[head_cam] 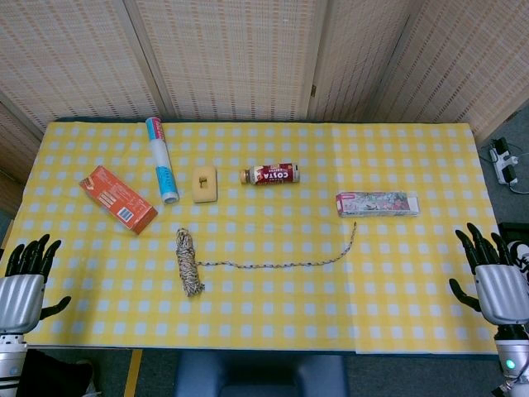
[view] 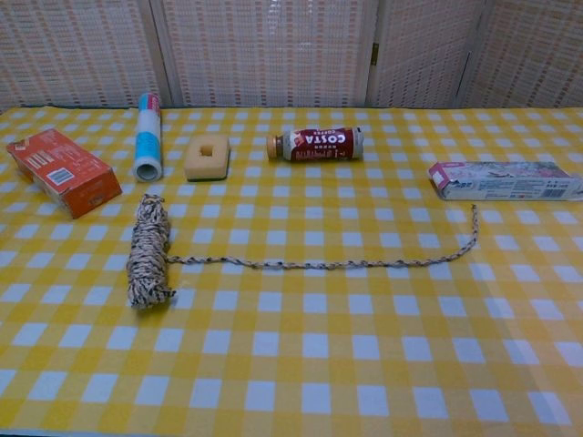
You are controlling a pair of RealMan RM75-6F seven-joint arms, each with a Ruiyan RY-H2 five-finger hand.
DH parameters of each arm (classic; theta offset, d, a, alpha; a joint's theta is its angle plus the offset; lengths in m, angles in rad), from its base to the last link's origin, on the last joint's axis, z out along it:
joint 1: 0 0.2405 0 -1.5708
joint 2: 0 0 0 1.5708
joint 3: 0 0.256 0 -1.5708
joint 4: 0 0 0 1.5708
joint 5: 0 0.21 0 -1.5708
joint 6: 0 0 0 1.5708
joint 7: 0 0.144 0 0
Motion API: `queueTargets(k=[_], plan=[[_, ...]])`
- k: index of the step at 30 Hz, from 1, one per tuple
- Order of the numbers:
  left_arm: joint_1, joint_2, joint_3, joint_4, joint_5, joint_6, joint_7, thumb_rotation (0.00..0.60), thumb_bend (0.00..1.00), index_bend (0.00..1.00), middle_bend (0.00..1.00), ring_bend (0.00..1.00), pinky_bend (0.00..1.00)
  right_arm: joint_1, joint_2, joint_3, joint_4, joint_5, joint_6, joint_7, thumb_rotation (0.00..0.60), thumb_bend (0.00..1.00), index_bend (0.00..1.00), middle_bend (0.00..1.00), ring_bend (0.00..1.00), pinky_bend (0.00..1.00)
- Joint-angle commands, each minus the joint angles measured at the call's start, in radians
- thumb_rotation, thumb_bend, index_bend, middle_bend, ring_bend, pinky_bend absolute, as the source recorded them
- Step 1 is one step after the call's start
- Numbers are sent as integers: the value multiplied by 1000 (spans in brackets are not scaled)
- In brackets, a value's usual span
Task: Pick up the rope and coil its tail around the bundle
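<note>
The rope (head_cam: 188,261) lies on the yellow checked table (head_cam: 273,318) as a tight bundle left of centre, with its tail (head_cam: 289,263) trailing rightward along the cloth and bending up toward the long flat box (head_cam: 377,203). The left hand (head_cam: 25,281) rests at the table's near left edge, well apart from the bundle, fingers spread and holding nothing; the right hand (head_cam: 492,277) sits at the near right edge, also spread and empty, well apart from the tail's end. Behind the rope stand an orange box (head_cam: 118,198), a rolled tube (head_cam: 162,159), a sponge (head_cam: 204,184) and a bottle (head_cam: 270,174) lying on its side.
</note>
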Motion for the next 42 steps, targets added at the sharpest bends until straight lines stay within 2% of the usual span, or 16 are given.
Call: queueTargets(k=[1,16,23,27,34,42], plan=[[-1,2,0,-2,-3,-2,3,600,168,102,50,62,6,1,1,0,-1,3,-2,-5,600,349,0,19,137,0],[-49,35,-24,-23,37,-24,-32,600,168,123,61,73,6,-4,27,13,-20,2,27,-17,600,348,0,19,136,0],[-155,84,-50,-104,109,-127,-136,600,168,131,62,81,15,0,60,31,-40,5,39,-24,600,348,0,19,137,0],[-232,90,-77,-137,127,-201,-142,600,168,131,62,85,24,4,72,37,-47,6,38,-24,600,349,0,19,137,0],[-376,34,-135,-178,87,-342,-114,600,168,125,64,89,40,11,78,39,-53,8,31,-33,600,349,0,19,137,0],[-524,-97,-165,-165,-5,-487,18,600,168,111,64,89,44,11,81,34,-60,12,24,-41,600,349,0,19,137,0]])
